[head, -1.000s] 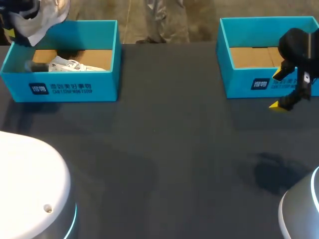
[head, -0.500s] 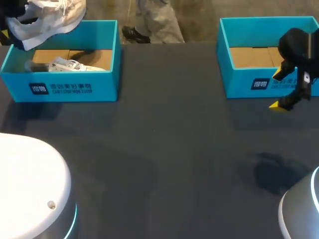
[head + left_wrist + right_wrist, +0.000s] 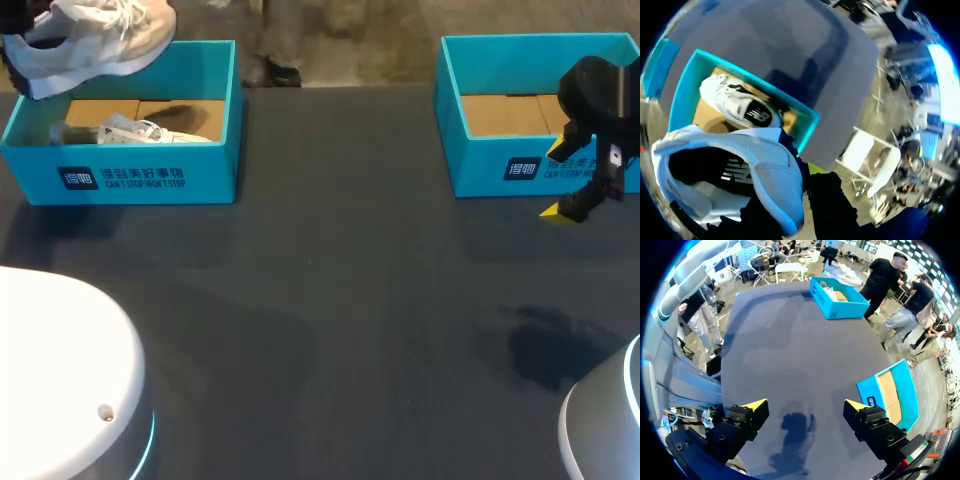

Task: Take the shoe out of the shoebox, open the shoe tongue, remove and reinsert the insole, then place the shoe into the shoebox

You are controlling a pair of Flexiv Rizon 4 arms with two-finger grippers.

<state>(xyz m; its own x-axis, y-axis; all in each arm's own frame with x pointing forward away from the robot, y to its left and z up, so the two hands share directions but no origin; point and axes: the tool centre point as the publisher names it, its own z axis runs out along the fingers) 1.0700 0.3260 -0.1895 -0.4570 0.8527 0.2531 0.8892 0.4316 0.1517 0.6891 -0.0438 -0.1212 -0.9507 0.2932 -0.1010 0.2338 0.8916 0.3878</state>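
Two turquoise boxes sit on the table [image 3: 330, 300]: the left shoebox [image 3: 150, 180] at 10 o'clock, the right shoebox [image 3: 500, 170] at 2 o'clock. The left gripper [image 3: 795, 185] clamps a white sneaker [image 3: 95, 40] aloft over the left shoebox, where a second sneaker [image 3: 150, 132] lies. The right gripper [image 3: 805, 407] hovers spread open just before the right shoebox.

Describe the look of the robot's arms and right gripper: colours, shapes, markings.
The left arm and right arm have rounded white-grey shells, each edged by a glowing cyan ring. The right gripper is black and blocky, with round holes; its two fingers end in bright yellow wedge tips.
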